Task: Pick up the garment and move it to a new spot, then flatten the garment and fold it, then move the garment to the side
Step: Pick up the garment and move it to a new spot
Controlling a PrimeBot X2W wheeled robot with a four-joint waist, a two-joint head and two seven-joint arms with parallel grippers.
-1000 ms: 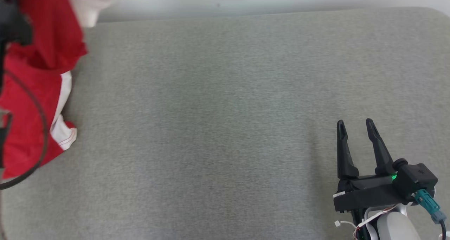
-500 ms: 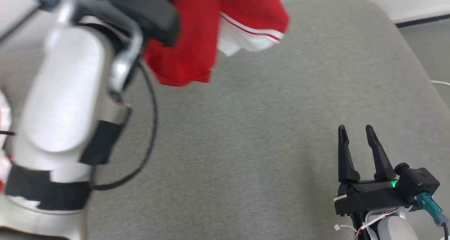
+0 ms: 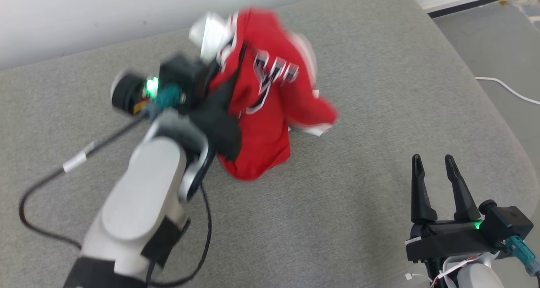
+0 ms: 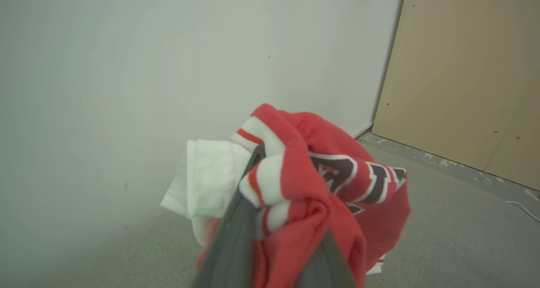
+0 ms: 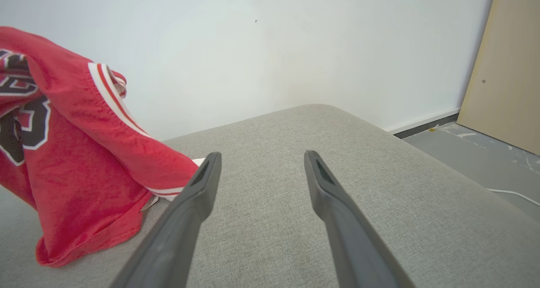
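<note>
You had the red jersey held up over the middle of the grey cushion. It was bunched in a lump, and its low end looked to just touch the cushion top. Your left gripper was pinching a thick wad of it, jaws nearly together around the cloth. Your right gripper hung over the cushion's front right corner, spread wide with nothing in it.

Here is what I judged could go wrong. The pinch was on a wad of folds, not one clean edge, so some layers could have slid out and the jersey could have dropped in a heap. The jersey was blurry in the head view, so it was likely swinging. A swing could have thrown it off the cushion's back edge, by the white wall. If it had landed balled up, flattening it would have been hard. The black cable looping off the left arm could have snagged the cloth.

The jersey was soft, thin and floppy. It was red with white-and-red striped trim, a white part, and big black letters edged in white. The cushion was flat and woven, with round corners. The gripper fingers were long, dark, hard and pointed. Past the cushion's right side was a smooth grey floor with a thin white cord.
</note>
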